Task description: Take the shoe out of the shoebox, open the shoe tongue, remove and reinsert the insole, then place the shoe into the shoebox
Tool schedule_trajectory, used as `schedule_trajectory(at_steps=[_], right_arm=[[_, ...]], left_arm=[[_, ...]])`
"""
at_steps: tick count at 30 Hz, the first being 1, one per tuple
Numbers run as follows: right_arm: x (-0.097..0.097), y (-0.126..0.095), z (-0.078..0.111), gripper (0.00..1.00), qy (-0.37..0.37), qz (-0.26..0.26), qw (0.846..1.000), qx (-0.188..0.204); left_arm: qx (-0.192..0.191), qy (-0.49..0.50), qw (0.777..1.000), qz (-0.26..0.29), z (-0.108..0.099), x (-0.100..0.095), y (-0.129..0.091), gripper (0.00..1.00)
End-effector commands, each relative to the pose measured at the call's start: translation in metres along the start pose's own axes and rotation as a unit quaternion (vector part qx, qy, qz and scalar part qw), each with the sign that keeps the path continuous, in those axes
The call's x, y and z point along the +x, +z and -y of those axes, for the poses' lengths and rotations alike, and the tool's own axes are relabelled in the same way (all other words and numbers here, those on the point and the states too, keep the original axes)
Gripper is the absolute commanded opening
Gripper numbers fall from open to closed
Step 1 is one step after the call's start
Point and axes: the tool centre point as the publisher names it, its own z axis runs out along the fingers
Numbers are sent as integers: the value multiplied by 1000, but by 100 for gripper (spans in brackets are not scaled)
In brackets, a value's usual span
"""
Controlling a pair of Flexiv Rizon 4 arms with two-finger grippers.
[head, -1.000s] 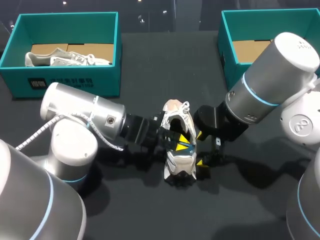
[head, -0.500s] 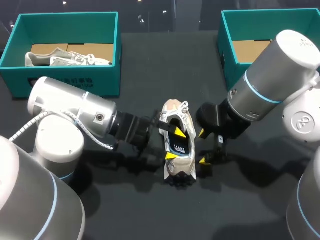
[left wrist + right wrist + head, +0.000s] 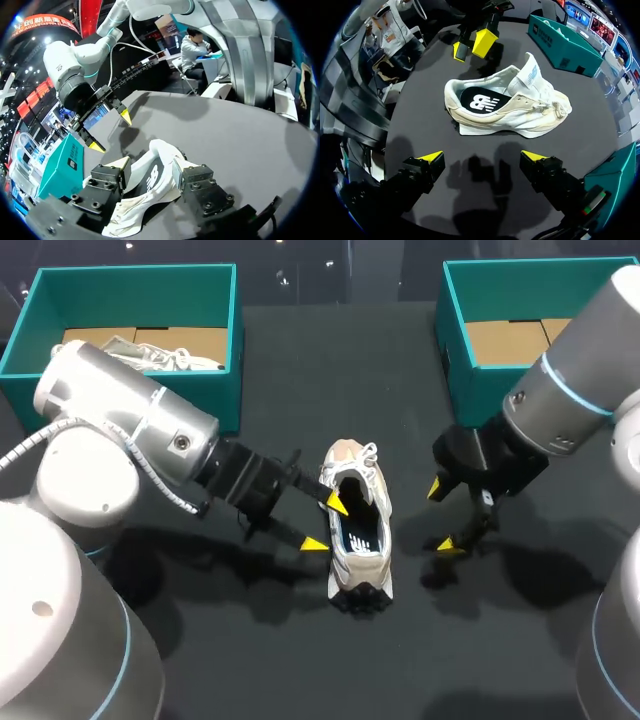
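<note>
A white and beige shoe [image 3: 357, 535] stands upright on the dark table, its dark insole [image 3: 358, 530] with a white logo showing inside. My left gripper [image 3: 326, 523] is open at the shoe's left side, its yellow tips apart and holding nothing. In the left wrist view the shoe [image 3: 150, 182] lies just ahead of and under that gripper [image 3: 148, 167]. My right gripper [image 3: 443, 516] is open and apart from the shoe on its right. In the right wrist view the shoe [image 3: 507, 107] lies ahead of my right gripper [image 3: 482, 159], with the left gripper [image 3: 474, 42] beyond it.
A teal shoebox [image 3: 130, 408] at the back left holds other white shoes [image 3: 165, 358]. A second teal shoebox [image 3: 452, 335] stands at the back right, with only cardboard showing inside. The table in front of the shoe is bare.
My left gripper opened, came out of the shoe and drew back to the left. My right gripper moved right, away from the shoe. The shoe stayed where it was.
</note>
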Motion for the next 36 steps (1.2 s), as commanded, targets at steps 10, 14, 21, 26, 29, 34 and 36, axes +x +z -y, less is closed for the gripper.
schedule_trajectory(at_steps=[10,14,21,26,29,34,36], right_arm=[[4,-11,13,100,-2,1,1000,-17],[4,-11,13,100,-2,1,1000,-17],[-3,-52,56,100,16,30,999,4],[-8,-69,76,100,40,49,998,23],[-7,-71,79,100,43,51,998,21],[-4,-69,83,100,46,51,998,12],[-3,-70,86,100,44,50,998,11]], left_arm=[[-9,13,996,-88,11,-6,-65,49],[-20,21,991,-128,12,-7,-74,0],[6,12,973,-230,17,-2,-92,0],[6,12,973,-230,17,-2,-92,0],[6,12,973,-230,17,-2,-92,0],[-2,35,968,-248,20,-8,-85,0],[-24,64,961,-268,23,-14,-78,0]])
